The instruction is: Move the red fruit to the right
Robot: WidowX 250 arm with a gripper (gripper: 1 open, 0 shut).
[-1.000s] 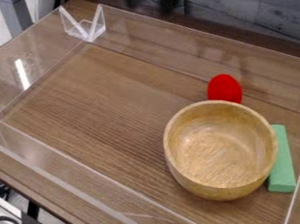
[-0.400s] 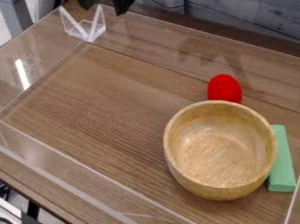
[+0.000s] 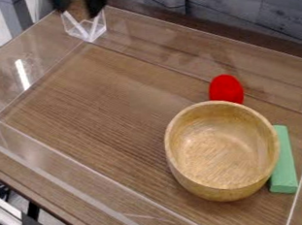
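The red fruit (image 3: pixel 225 88) sits on the wooden worktop (image 3: pixel 101 108) toward the right-hand edge, just behind the rim of the wooden bowl (image 3: pixel 222 149) and touching or nearly touching it. The claw (image 3: pixel 78 3) hangs at the far left corner, well apart from the fruit, with only its dark lower part showing at the top of the view; its fingers stand wide apart and hold nothing. Between claw and fruit lies bare wood, so nothing stands in the way on that diagonal. A flat green block (image 3: pixel 283 161) lies along the right edge, just beside the bowl on its right side and nearer the front than the fruit. Clear plastic walls (image 3: pixel 34 64) ring the worktop, and a small clear bracket (image 3: pixel 86 28) stands at the far left corner, right under the claw. Against the earlier frames, the claw has shifted leftward along the far edge: a second ago a dark shape hung near the middle of the far edge, a moment ago it was just right of the bracket, and now it is over the bracket. The fruit, bowl and block have not moved.
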